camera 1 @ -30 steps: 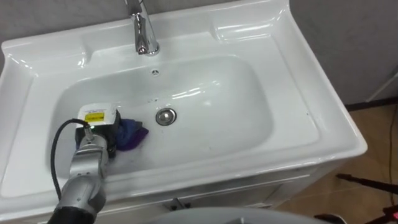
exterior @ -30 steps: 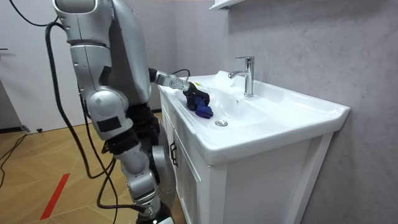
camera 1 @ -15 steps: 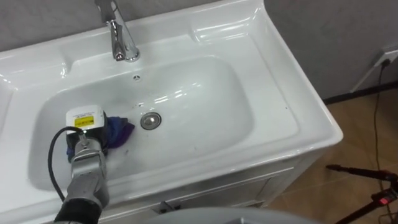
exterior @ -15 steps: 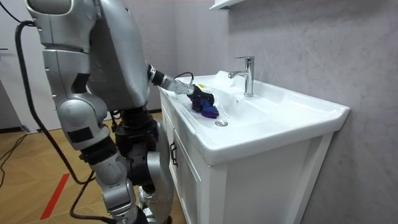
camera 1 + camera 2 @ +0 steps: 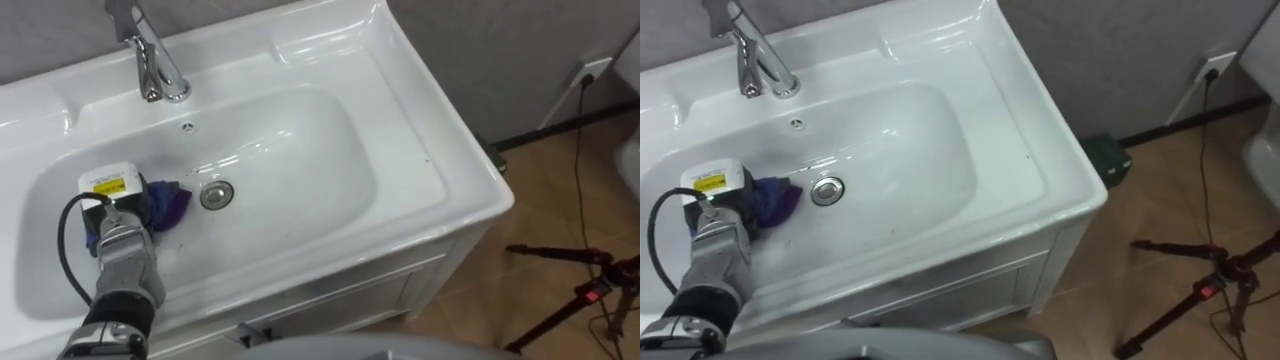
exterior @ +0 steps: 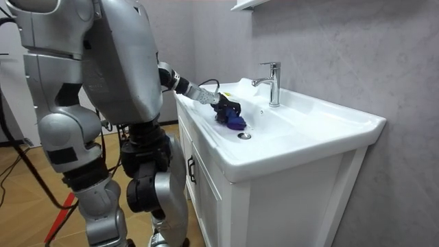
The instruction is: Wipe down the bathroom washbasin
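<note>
The white basin (image 5: 300, 150) has a chrome tap (image 5: 150, 60) at its back rim and a round drain (image 5: 215, 194) in the middle. My left hand (image 5: 118, 215) reaches down into the left part of the bowl and is shut on a bunched purple cloth (image 5: 168, 203). The cloth lies on the bowl's floor just left of the drain, sticking out past the hand. In the room view the dark left hand (image 6: 225, 106) presses the cloth (image 6: 236, 123) into the bowl, and I stand close against the basin's front.
A white cabinet (image 6: 274, 206) carries the basin. On the wooden floor to the right stands a dark tripod (image 5: 590, 290), and a cable runs up to a wall socket (image 5: 590, 72). A green box (image 5: 1105, 160) sits on the floor by the wall.
My body has turned and moved sideways along the basin, and the eye views have swung right. The left hand has slid the cloth a little further along the bowl toward the drain.
</note>
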Available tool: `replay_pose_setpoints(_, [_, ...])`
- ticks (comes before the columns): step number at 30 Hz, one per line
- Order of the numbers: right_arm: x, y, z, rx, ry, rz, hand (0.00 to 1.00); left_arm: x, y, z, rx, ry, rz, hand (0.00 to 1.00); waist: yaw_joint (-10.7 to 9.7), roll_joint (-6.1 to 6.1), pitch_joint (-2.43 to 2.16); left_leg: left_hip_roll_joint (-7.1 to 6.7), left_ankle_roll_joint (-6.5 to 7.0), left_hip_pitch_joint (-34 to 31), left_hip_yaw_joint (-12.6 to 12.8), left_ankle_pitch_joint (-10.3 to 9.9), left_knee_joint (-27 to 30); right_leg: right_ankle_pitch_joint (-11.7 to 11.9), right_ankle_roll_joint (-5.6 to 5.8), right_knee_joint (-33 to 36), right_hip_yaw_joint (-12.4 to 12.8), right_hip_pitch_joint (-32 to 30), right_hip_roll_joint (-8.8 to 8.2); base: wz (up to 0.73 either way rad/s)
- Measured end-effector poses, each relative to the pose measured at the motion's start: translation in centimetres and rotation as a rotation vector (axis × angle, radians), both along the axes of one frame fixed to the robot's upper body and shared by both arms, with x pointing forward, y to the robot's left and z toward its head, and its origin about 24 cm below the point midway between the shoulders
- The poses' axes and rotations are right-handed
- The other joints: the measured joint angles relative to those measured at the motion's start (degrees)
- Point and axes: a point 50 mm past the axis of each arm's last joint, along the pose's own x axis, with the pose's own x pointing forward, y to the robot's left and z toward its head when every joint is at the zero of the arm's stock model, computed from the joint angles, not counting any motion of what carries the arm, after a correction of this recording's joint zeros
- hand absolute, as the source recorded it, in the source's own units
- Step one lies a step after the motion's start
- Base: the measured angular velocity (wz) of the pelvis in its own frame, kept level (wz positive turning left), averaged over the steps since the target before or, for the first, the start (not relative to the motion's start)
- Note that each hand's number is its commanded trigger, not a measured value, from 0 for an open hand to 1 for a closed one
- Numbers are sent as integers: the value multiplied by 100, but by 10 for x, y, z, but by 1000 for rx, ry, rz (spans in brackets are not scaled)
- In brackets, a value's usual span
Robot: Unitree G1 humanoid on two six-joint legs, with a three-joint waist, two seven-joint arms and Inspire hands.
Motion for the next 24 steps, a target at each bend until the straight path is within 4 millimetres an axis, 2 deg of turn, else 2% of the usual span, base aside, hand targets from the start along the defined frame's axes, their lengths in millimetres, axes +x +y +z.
replay_pose_setpoints(3, [-3, -2, 1, -11, 6, -3, 0, 11, 0, 8, 2, -33, -1, 100, 41, 42, -24, 20, -19, -14, 88, 11, -18, 23, 37, -4, 0, -57, 1, -4])
replay_pose_setpoints(5, [-1, -2, 1, -12, -2, -5, 0, 18, 7, 16, 22, -57, 1, 100, 56, 35, -12, 39, -23, -5, 115, 7, -31, 47, 116, -11, 3, -69, 1, -17])
replay_pose_setpoints(10, [-5, -3, 2, -16, 4, -10, 0, 31, 13, 29, 37, -103, 4, 100, 48, 105, 9, 36, -22, -39, 149, -36, -28, 53, 137, -81, 19, -78, 0, -2])
replay_pose_setpoints(16, [-5, -3, 1, -12, 3, -10, 0, 32, 12, 29, 29, -106, -6, 100, 65, 141, 18, 34, -12, -41, 166, -47, -27, 59, 143, -101, 48, -80, 0, -1])
replay_pose_setpoints(24, [-1, -2, 1, 0, -33, -33, 0, 33, 13, 30, -24, -130, 22, 100, 65, 100, 43, 42, -12, -39, 164, -47, -9, 60, 141, -77, 49, -72, 7, 0])
